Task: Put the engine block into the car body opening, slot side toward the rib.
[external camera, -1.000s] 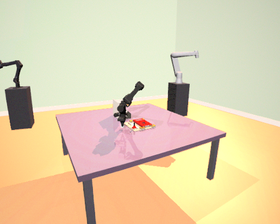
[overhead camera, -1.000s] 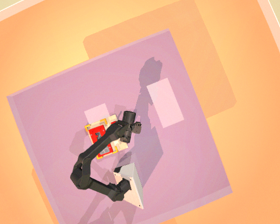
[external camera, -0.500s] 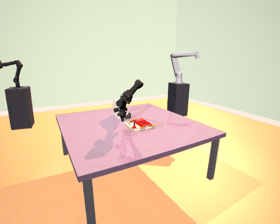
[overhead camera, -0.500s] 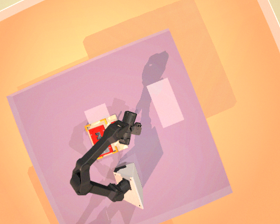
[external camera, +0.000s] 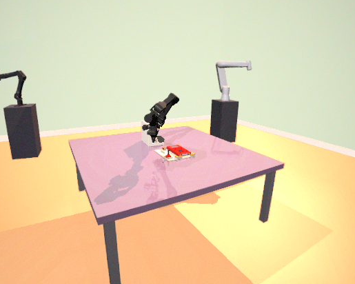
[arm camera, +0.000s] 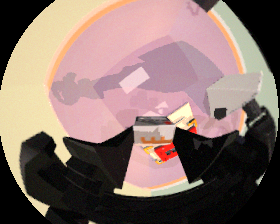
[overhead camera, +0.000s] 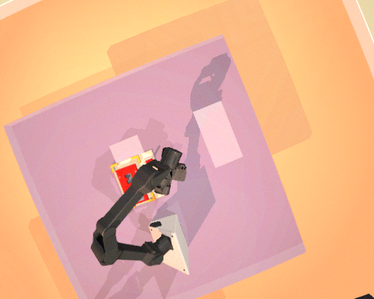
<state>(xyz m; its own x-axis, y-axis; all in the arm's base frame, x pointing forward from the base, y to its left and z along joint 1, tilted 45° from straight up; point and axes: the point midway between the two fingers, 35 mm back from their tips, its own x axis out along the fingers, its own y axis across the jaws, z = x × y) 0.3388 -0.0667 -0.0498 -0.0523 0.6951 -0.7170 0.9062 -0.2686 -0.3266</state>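
The engine block [arm camera: 154, 132] is a small grey block with a dark top and orange marks, in the middle of the wrist view. My gripper [arm camera: 151, 127] [external camera: 154, 141] is shut on it, one black finger on each side. Its height above the table is hard to judge. The red car body [overhead camera: 123, 175] [external camera: 176, 149] [arm camera: 167, 153] lies on a cream tray with yellow corners, beside my gripper. A dark shape shows in its red top in the top view, partly beside my arm. The block's slot and the rib cannot be made out, and the top view hides the block under the wrist.
The pale robot base [overhead camera: 180, 248] [external camera: 145, 137] [arm camera: 232, 92] stands close to the car body. A cream part [arm camera: 181, 116] of the tray shows behind the block. A pale rectangle [overhead camera: 219, 136] [arm camera: 134, 80] lies on the pink table [overhead camera: 255, 205] [external camera: 229, 170].
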